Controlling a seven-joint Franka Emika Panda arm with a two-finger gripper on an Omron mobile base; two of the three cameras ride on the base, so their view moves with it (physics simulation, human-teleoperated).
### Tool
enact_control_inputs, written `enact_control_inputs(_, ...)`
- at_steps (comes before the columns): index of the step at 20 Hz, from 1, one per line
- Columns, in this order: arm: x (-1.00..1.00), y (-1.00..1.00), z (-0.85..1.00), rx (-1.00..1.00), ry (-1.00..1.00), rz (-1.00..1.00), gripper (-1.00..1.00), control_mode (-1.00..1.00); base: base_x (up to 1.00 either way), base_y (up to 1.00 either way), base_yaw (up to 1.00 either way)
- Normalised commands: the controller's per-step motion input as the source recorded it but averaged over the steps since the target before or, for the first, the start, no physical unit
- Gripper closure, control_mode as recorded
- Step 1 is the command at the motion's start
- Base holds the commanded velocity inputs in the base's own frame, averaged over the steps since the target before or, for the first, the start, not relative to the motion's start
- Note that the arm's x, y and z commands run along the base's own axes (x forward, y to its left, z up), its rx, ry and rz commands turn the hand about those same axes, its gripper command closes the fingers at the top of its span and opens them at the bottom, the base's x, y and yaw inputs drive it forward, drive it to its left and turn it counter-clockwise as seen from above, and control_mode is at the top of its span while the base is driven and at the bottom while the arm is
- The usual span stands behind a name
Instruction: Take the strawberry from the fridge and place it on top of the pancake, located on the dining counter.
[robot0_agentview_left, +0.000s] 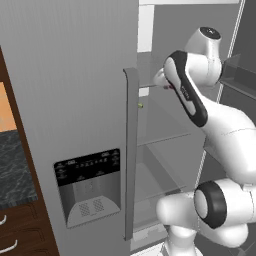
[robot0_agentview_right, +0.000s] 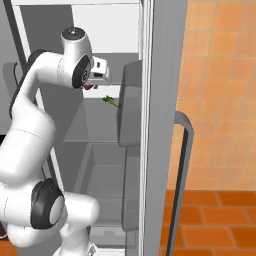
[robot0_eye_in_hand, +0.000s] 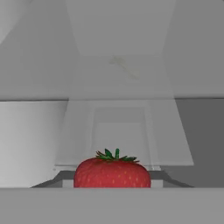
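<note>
A: The tool (robot0_agentview_right: 90, 85) is up inside the open fridge (robot0_agentview_left: 75, 75), at an upper shelf. In the right base view it sits at the end of the white arm, just past the round wrist joint, with a bit of red showing under it.

B: Is it holding anything?

A: Yes. It is gripping the strawberry (robot0_eye_in_hand: 112, 173). The hand view has the berry right at the bottom centre, between the dark finger tips (robot0_eye_in_hand: 168, 177), which press against its two sides. Its green leaves point up in that view.

B: So the berry is off the shelf?

A: I cannot tell whether it is touching the shelf or lifted from it. It is in the fridge, in the upper part, in the tool's grasp. In the left base view it shows as a small red speck by the hand, mostly hidden by the forearm.

B: Anything else in there?

A: A small yellow-green item (robot0_agentview_right: 110, 101) lies on the shelf below, just beside the tool and toward the door side in the right base view. Beyond the berry, the hand view shows pale grey fridge walls and a glass shelf.

B: And the doors?

A: The left door, with the black dispenser panel (robot0_agentview_left: 88, 186) and a long handle (robot0_agentview_left: 131, 150), is near the camera.
</note>
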Motion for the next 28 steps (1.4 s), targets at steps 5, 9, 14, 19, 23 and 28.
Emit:
enact_control_inputs(5, -1.0, 0.0, 0.0, 0.0, 0.0, 0.0, 1.0, -1.0, 0.0, 0.0, 0.0)
enact_control_inputs(9, -1.0, 0.0, 0.0, 0.0, 0.0, 0.0, 1.0, -1.0, 0.0, 0.0, 0.0)
enact_control_inputs(14, -0.67, 0.05, -0.18, 0.0, 0.03, 0.0, 1.0, -1.0, 0.0, 0.0, 0.0)
enact_control_inputs(19, -0.4, 0.11, -0.17, 0.0, 0.05, 0.02, 1.0, 1.0, -0.19, 0.02, 0.0)
enact_control_inputs(23, 0.0, 0.0, 0.0, 0.0, 0.0, 0.0, 1.0, 1.0, -1.0, 0.35, 0.03)
enact_control_inputs(28, 0.0, 0.0, 0.0, 0.0, 0.0, 0.0, 1.0, 1.0, -0.99, 0.66, 0.27)
